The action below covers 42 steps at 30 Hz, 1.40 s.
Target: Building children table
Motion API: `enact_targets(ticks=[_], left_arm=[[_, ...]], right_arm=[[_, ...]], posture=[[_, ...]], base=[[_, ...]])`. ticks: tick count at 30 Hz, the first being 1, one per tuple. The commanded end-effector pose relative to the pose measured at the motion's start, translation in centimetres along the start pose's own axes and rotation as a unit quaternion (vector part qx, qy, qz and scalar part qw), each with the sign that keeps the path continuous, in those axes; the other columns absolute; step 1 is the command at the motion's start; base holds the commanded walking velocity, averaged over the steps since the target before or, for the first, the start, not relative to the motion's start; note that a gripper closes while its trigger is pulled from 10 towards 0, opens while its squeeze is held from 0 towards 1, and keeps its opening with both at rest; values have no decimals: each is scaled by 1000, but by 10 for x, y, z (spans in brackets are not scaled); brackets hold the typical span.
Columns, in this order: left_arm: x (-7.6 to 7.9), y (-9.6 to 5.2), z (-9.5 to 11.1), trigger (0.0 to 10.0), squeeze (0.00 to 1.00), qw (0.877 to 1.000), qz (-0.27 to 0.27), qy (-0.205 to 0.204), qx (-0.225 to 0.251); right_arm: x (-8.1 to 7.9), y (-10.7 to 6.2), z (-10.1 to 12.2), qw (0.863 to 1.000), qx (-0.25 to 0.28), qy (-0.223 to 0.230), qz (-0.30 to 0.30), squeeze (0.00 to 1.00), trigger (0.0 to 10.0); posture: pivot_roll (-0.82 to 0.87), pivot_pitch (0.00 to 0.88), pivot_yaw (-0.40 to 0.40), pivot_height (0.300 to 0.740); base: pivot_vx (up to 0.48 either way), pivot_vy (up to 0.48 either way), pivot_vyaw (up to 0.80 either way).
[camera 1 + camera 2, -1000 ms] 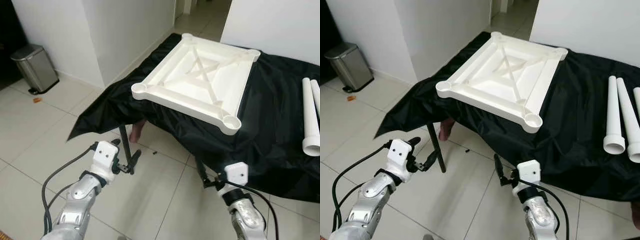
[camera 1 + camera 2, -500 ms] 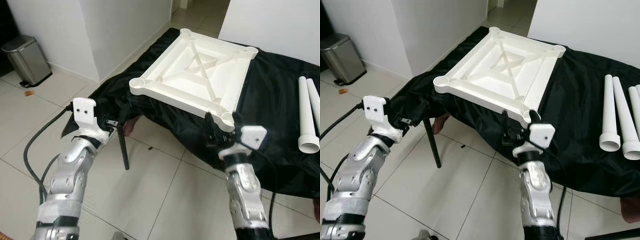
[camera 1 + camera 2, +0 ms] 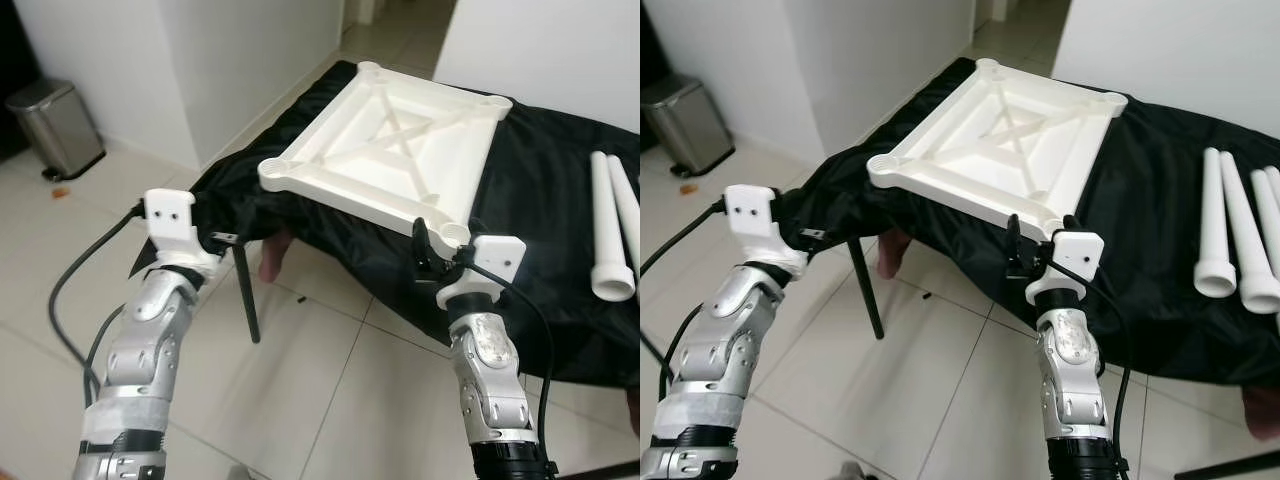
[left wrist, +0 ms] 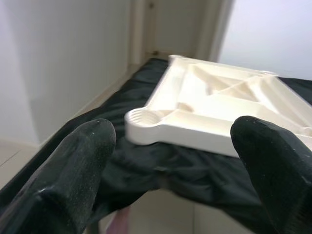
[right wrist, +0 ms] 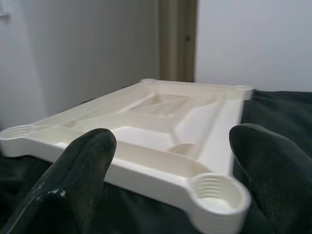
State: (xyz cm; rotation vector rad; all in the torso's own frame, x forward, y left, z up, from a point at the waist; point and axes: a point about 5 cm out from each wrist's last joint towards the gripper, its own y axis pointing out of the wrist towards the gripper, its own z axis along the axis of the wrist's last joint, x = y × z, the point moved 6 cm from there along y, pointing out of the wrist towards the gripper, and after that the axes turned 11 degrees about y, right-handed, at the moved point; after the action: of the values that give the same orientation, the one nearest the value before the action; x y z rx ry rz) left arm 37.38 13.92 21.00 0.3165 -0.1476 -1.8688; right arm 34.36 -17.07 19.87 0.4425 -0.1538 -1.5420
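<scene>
While both my end effectors hang spread and empty, left end effector (image 3: pixel 228 240) and right end effector (image 3: pixel 1014 245), the upturned white plastic tabletop (image 3: pixel 995 150) lies just ahead on the black-draped desk (image 3: pixel 1160 230). An uneven grab could slide it off the near edge.

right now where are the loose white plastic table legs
In the head views, the white plastic table legs lie side by side on the black cloth, on the robot's right, apart from the upturned white plastic tabletop.
</scene>
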Motion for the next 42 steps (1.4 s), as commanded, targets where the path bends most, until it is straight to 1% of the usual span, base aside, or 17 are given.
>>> enact_targets(ticks=[1,3,6,15,23,32,42], left_arm=[[7,3,-5,10000,0,1000,-18,11,-8],[7,6,-6,10000,0,1000,-21,15,-9],[8,9,-6,10000,0,1000,-18,11,-9],[11,10,-7,10000,0,1000,-18,6,-7],[9,12,-7,10000,0,1000,-16,12,-3],[9,10,-8,10000,0,1000,-14,17,-2],[10,11,-8,10000,0,1000,-16,20,-1]], right_arm=[[3,0,-2,1000,-2,1,-5,0,10000],[0,-1,2,1000,8,-1,5,0,10000],[-3,-3,1,1000,5,-5,7,0,10000],[-5,-1,-1,1000,0,-14,12,0,10000],[-3,1,-3,1000,-4,-16,13,0,10000],[-8,3,-7,999,-10,-22,24,0,10000],[-11,3,-11,999,-13,-24,29,0,10000]], posture=[[33,46,26,740],[29,41,24,740],[27,39,19,740],[22,27,1,740],[25,18,-9,740],[30,3,-18,740],[32,0,-15,740]], base=[[0,0,-719],[0,0,-359],[0,0,0],[0,0,0],[0,0,0],[0,0,0],[250,0,0]])
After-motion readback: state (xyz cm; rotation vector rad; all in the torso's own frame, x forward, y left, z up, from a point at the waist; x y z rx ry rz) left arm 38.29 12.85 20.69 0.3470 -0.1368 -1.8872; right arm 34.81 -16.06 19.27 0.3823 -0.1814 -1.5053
